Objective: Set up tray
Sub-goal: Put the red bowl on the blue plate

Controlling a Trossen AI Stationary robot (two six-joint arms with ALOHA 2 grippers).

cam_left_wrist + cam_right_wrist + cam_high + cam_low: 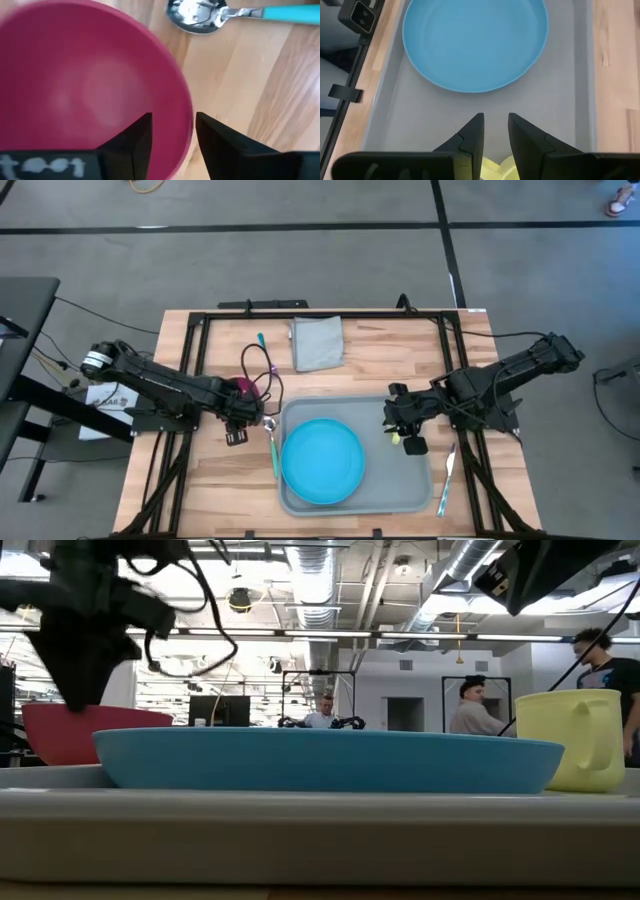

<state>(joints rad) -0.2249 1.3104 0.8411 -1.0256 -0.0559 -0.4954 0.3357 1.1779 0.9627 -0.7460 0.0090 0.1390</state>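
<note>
High view: grey rimmed tray (pixel 412 490) holds a plate (pixel 322 460); left hand (pixel 243 420) apart.

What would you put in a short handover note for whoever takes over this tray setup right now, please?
Left hand: open, straddling the rim of the red bowl on the bare wood just left of the tray.
Right hand: over the tray's right side, fingers set narrow over the yellow mug; a grip is not clear.
Done: blue plate sits in the tray; mug is at the tray's right end.
Left: the teal-handled spoon lies beside the tray's left edge, a knife off its right edge, the folded grey napkin behind it. The bowl is not on the tray.
</note>
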